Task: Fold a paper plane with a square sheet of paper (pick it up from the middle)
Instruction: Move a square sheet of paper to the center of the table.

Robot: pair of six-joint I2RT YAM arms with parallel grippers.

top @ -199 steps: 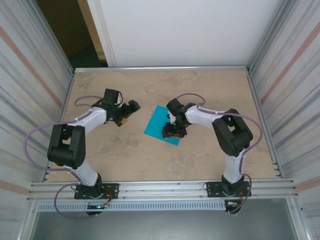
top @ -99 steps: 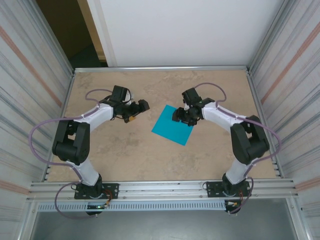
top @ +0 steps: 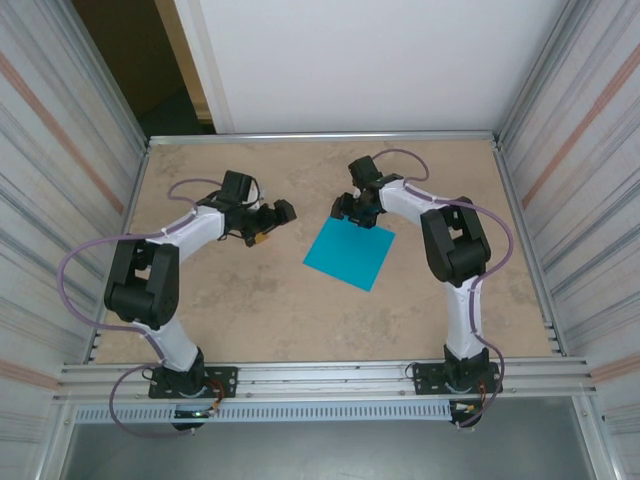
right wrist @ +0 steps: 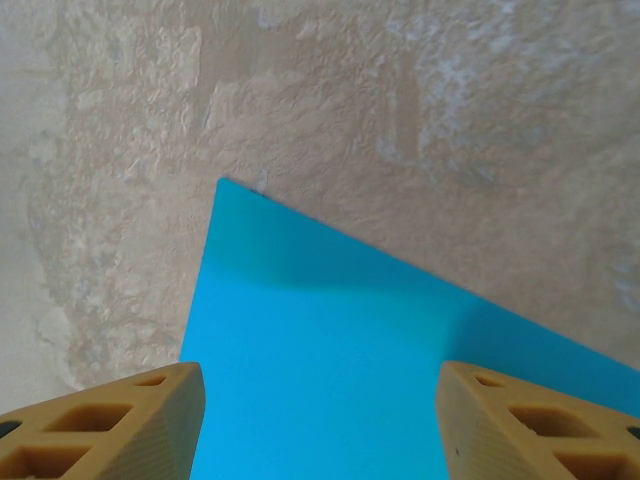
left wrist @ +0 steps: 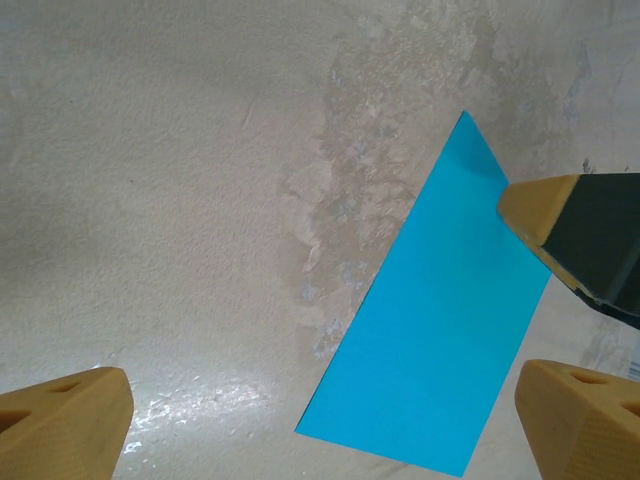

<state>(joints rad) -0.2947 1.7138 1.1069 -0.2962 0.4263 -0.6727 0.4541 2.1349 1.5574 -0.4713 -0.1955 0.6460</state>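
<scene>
The square sheet of paper (top: 350, 253) lies flat on the table as a plain teal-blue diamond, with no crease that I can see. My right gripper (top: 348, 211) hovers open over the sheet's far corner. In the right wrist view the paper (right wrist: 350, 350) spreads between its two tan fingers, and the right gripper (right wrist: 320, 425) holds nothing. My left gripper (top: 275, 224) stands open to the left of the sheet, apart from it. In the left wrist view the paper (left wrist: 440, 320) lies ahead and to the right of the left gripper (left wrist: 320, 430), with a right gripper finger (left wrist: 575, 235) beside the sheet's far corner.
The mottled beige tabletop (top: 250, 300) is bounded by striped, curtain-like walls (top: 60, 200) on both sides and a white panel (top: 380, 60) at the back. An aluminium rail (top: 320, 378) runs along the near edge by the arm bases.
The right gripper has swung from the sheet's near right part to its far corner. The sheet slid slightly right. The left gripper moved a little right.
</scene>
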